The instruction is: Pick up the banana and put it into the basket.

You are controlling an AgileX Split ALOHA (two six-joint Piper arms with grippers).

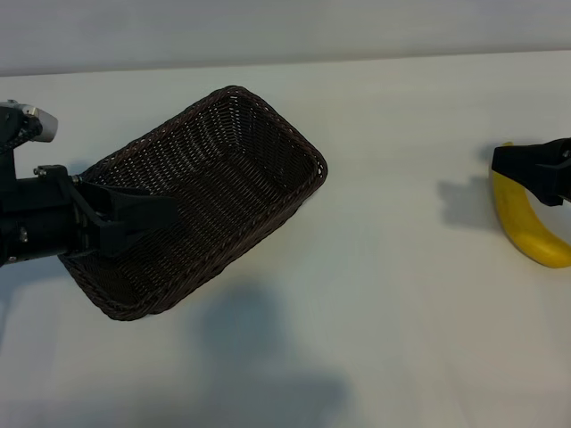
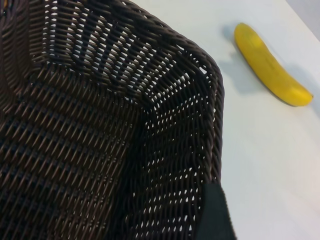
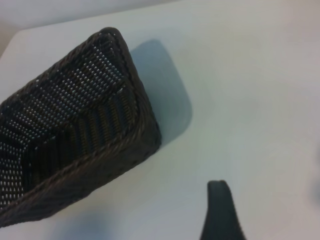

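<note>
Exterior view: left claw (image 1: 134,218) grips basket (image 1: 241,152) rim; right claw (image 1: 535,174) wide above banana (image 1: 526,227).

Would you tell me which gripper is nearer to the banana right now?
The right. The right gripper hangs over the banana at the table's right edge; the left gripper sits at the basket, far across the table.

lighting even and fairly bright across the plain white table (image 1: 393,294). a broad soft shadow lies on the table just below the dark-brown woven wicker basket (image 1: 223,178), with a smaller one beside the curved bright-yellow banana (image 1: 526,227). no glare. exterior view sharp. left wrist view crisp on the weave. right wrist view soft, dimmer, with a bluish shadow beside the basket; a near black finger (image 3: 220,215) is blurred.
</note>
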